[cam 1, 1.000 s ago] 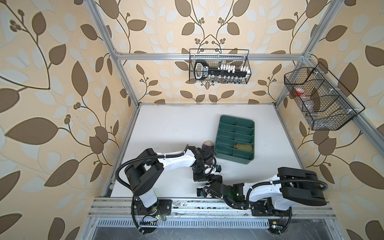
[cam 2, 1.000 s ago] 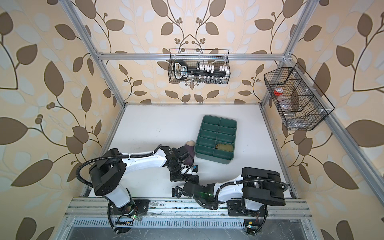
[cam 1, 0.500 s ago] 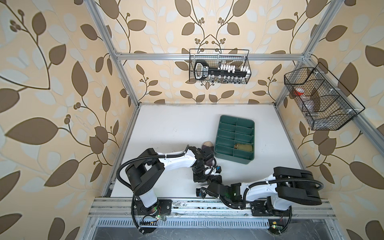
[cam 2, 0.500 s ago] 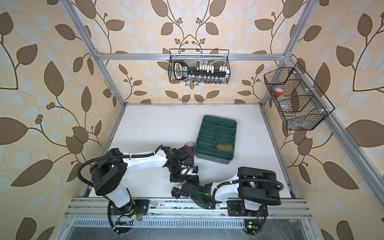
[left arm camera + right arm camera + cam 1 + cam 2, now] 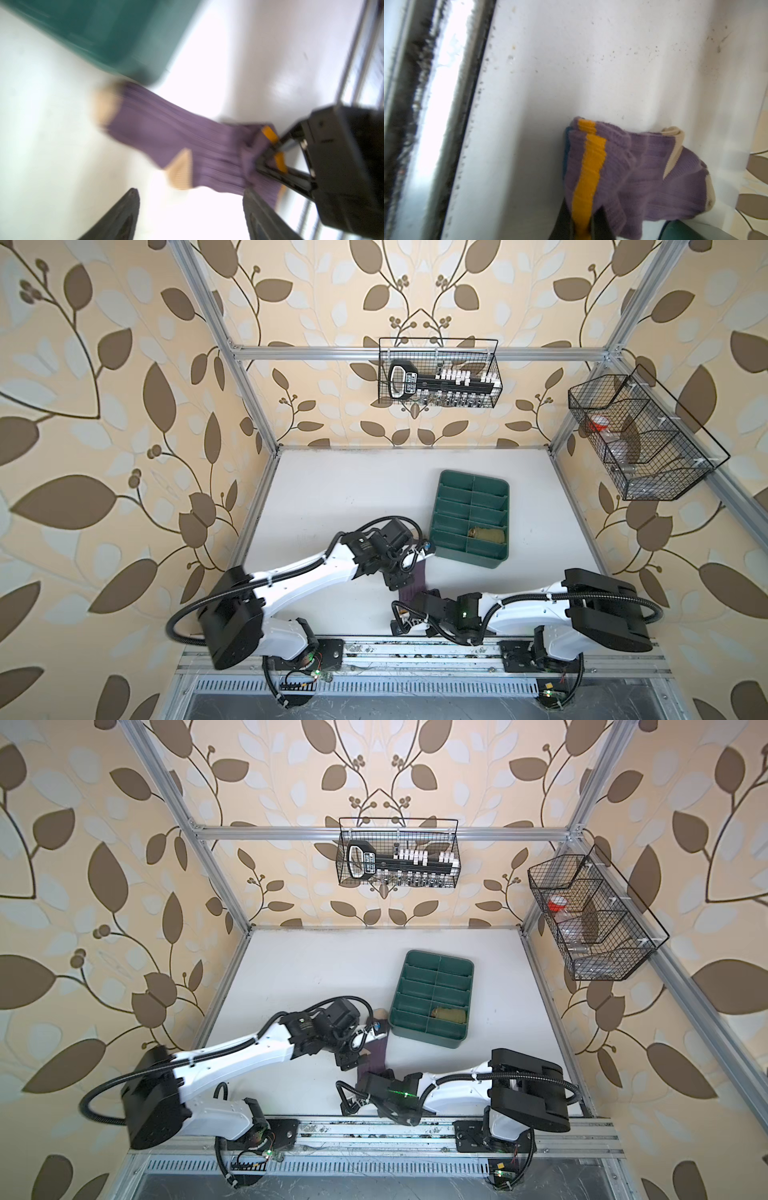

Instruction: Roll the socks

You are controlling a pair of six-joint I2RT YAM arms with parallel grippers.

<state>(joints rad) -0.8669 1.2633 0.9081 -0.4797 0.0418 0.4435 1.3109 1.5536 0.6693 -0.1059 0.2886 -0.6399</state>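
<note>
The purple ribbed sock [image 5: 166, 133] [image 5: 654, 176] [image 5: 419, 578] [image 5: 376, 1052], with beige toe and heel and a yellow and navy cuff stripe, lies stretched out on the white table [image 5: 332, 489]. Its bunched cuff is pinched between the pressed-together fingers of the right pincer [image 5: 582, 216], whose tips close on the yellow stripe. From that pincer the sock runs straight away, with the heel partway along and the toe at the far end.

The left pincer [image 5: 190, 191] hangs over the cuff half of the sock, its fingers spread wide with nothing between them. One fingertip overlaps the cloth close to the right pincer, but blur hides whether it touches.

Beyond the toe, on the side away from the right pincer, stands the dark green divided plastic tray [image 5: 469, 558] [image 5: 428, 1040] [image 5: 104, 31], with a corner just beside the toe. The olive green sock [image 5: 487, 534] [image 5: 448, 1014], rolled into a bundle, lies in a tray compartment. It is in the column farther from the left pincer, one row back from the end nearest the right pincer. Behind the right pincer an aluminium rail [image 5: 436, 104] runs along the table's edge.
</note>
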